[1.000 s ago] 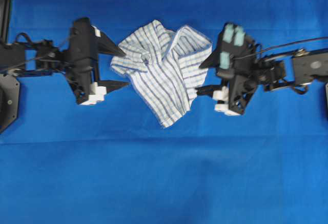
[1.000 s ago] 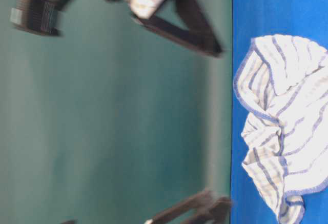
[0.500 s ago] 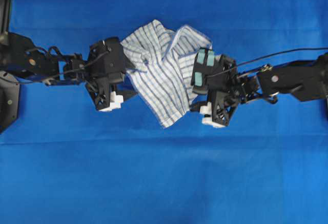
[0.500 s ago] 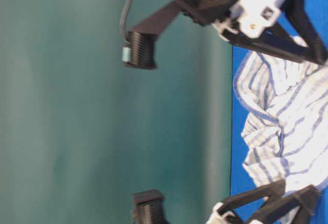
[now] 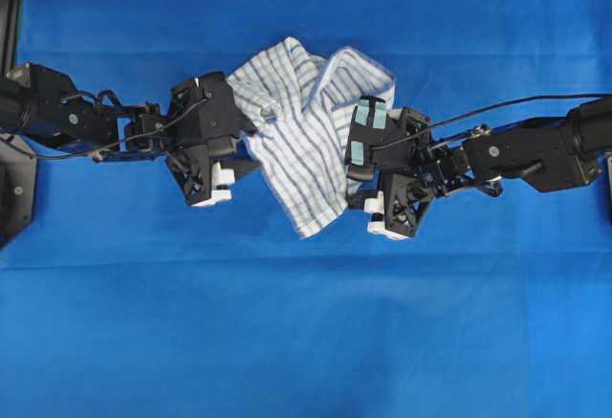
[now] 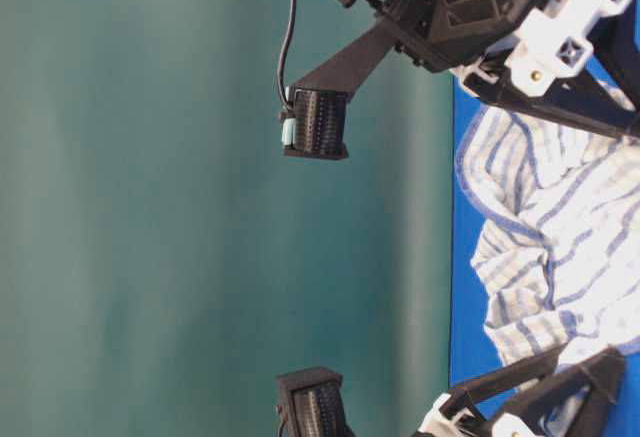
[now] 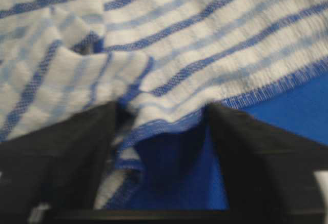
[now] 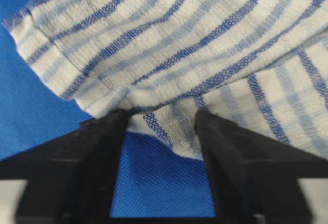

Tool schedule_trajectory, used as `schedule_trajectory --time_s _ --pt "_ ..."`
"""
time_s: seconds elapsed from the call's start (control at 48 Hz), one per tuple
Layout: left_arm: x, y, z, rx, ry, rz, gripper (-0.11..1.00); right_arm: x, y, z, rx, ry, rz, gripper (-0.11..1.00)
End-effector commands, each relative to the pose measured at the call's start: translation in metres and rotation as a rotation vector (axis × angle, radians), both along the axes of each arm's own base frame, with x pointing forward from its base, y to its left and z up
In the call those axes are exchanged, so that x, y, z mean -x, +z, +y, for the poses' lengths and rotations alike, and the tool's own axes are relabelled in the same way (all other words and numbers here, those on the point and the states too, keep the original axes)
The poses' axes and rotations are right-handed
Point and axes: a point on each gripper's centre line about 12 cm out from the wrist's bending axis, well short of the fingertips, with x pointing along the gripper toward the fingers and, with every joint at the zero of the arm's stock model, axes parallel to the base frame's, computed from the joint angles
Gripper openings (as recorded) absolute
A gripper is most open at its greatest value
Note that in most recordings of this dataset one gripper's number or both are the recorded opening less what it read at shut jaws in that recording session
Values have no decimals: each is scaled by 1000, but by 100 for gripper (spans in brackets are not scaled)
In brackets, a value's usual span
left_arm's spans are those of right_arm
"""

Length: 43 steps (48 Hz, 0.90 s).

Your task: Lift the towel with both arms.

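Note:
The towel, white with blue and grey stripes, lies crumpled on the blue tablecloth. My left gripper is at its left edge, my right gripper at its right edge. In the left wrist view the gripper is open, and a folded hem of the towel lies between its fingers. In the right wrist view the gripper is open, with the towel's edge between the fingertips. In the table-level view the towel rests on the cloth, with black fingers at either end.
The blue tablecloth covers the whole table. A black cable runs along the right arm. A black base stands at the far left edge. A teal wall fills the table-level background.
Both arms have moved inward from either side of the towel. Their open fingers now straddle its left and right edges. The towel has barely shifted.

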Motion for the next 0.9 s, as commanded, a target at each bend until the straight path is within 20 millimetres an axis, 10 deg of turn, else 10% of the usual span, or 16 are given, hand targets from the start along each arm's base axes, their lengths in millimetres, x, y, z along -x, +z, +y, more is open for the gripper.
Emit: schedule_trajectory --time_s 0.0,0.188,0.438,0.875 --pt "-4 5 1 -1 1 -15 44 -5 7 -1 -2 -3 -24 53" --pt "-1 2 5 5 17 15 2 -4 9 -1 -1 -4 -25 7" --pt "0 16 6 7 20 10 2 -1 24 -2 6 -10 -51 7" --pt "14 142 2 36 31 -65 2 24 136 -21 120 -122 -136 7"
